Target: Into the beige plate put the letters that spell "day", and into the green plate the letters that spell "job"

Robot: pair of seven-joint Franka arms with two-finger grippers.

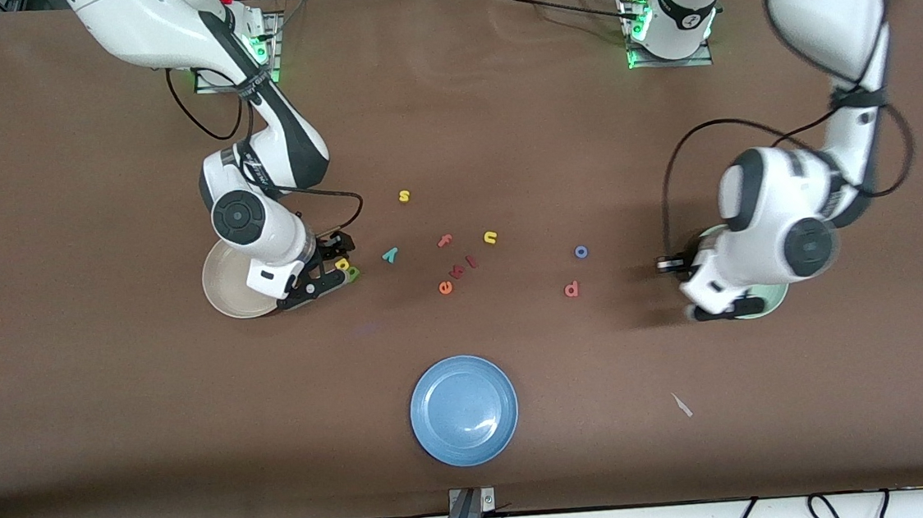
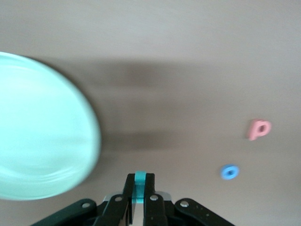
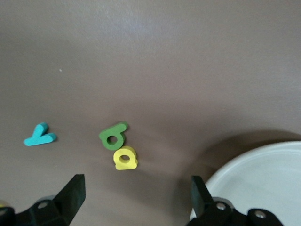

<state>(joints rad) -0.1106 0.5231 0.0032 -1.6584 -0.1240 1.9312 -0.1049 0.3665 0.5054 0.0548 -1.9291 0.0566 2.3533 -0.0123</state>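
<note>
My left gripper is shut on the teal "j" and hangs over bare table beside the green plate. In the front view that plate is mostly hidden under the left arm. The blue "o" and salmon "d" lie on the table toward the middle. My right gripper is open and low beside the beige plate. The yellow "a" and green "d" lie together just ahead of its fingers. The teal "y" lies a little farther toward the middle.
A blue plate sits near the front edge. Spare letters lie mid-table: yellow "s", yellow "u", salmon "f", "l", "k" and orange "e". A pale scrap lies toward the left arm's end.
</note>
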